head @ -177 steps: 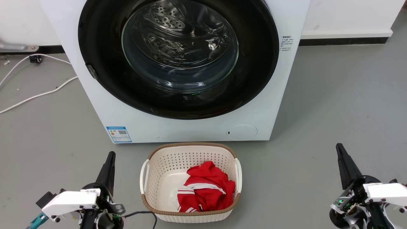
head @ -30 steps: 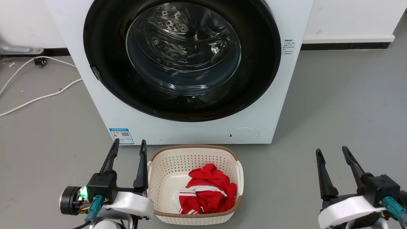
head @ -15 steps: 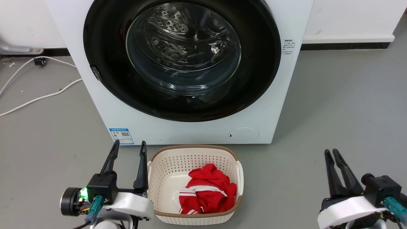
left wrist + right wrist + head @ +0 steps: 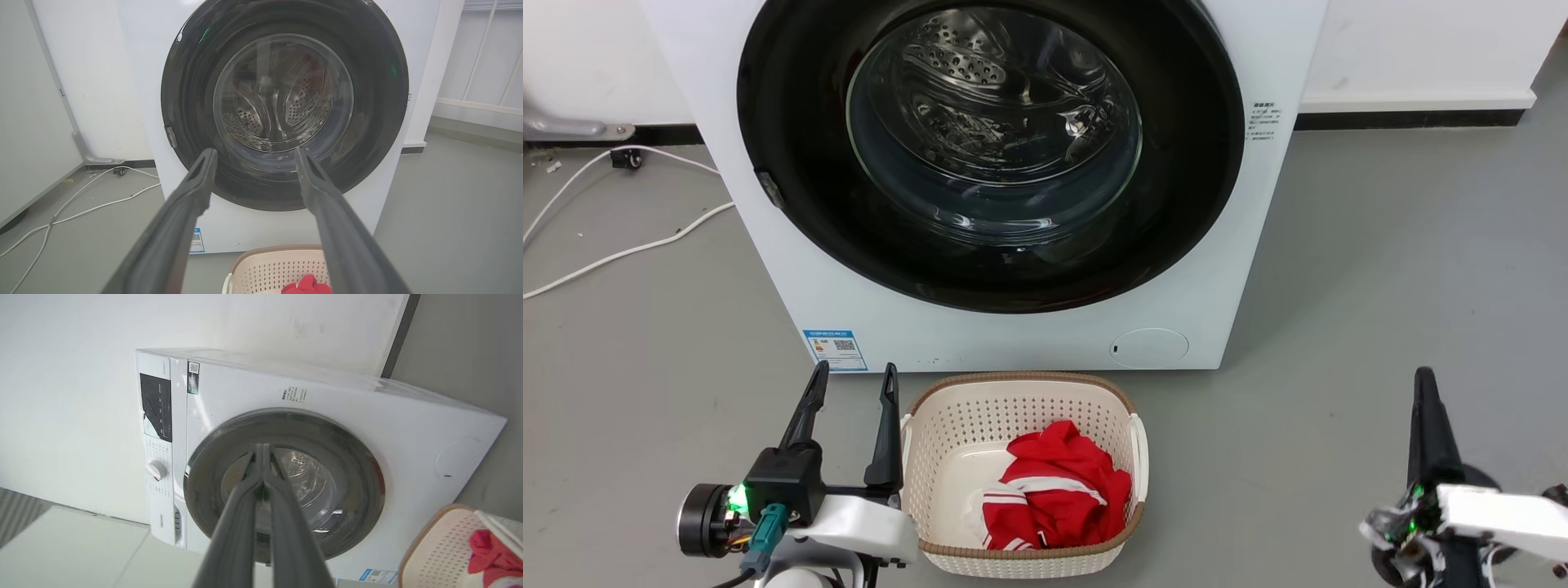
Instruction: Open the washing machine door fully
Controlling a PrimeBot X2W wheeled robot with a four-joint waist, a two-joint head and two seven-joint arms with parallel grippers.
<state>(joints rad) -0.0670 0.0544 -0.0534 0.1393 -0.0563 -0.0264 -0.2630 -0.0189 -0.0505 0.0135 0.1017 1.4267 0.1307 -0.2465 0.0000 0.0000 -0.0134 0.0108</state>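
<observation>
Right hand (image 4: 1423, 377) just closed
It grips nothing; left hand (image 4: 855, 371) spread wide, empty. Washing machine door (image 4: 990, 245) flush shut, pull not yet started

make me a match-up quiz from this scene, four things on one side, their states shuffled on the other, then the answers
1. washing machine door
2. left gripper
3. right gripper
4. red garment

A. fingers pressed together
B. lying in the laundry basket
C. closed against the washing machine
D. fingers spread apart

Pairs: 1-C, 2-D, 3-A, 4-B
</observation>
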